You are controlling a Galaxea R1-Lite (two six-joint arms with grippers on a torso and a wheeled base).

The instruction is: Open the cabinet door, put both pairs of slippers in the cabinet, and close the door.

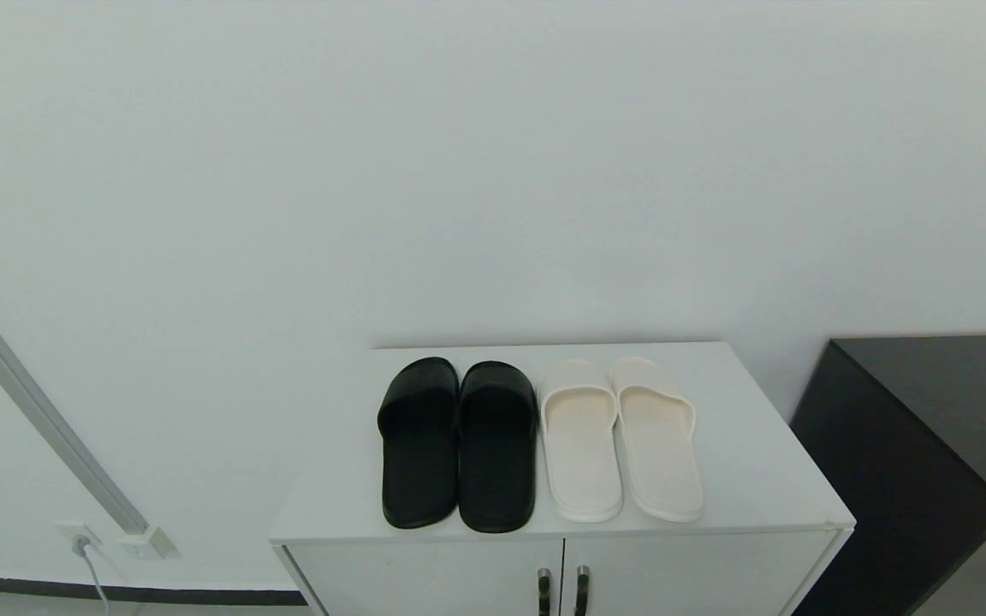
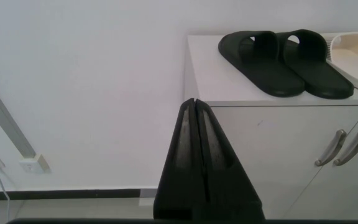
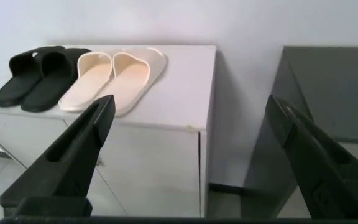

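Black slippers (image 1: 420, 445), white slippers (image 1: 583, 445) atop cabinet (image 1: 758, 462) — left gripper (image 2: 194, 103) together, clear of them; right gripper (image 3: 191, 103) apart.

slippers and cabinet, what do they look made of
Black pair: likely moulded rubber or foam, matte, one-piece with no seams. White pair: seemingly the same, matte cream. Cabinet: probably laminated board, smooth white with a faint sheen. Handles: look like brushed metal.

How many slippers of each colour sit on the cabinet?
Black slippers: 2
White slippers: 2
Total: 4
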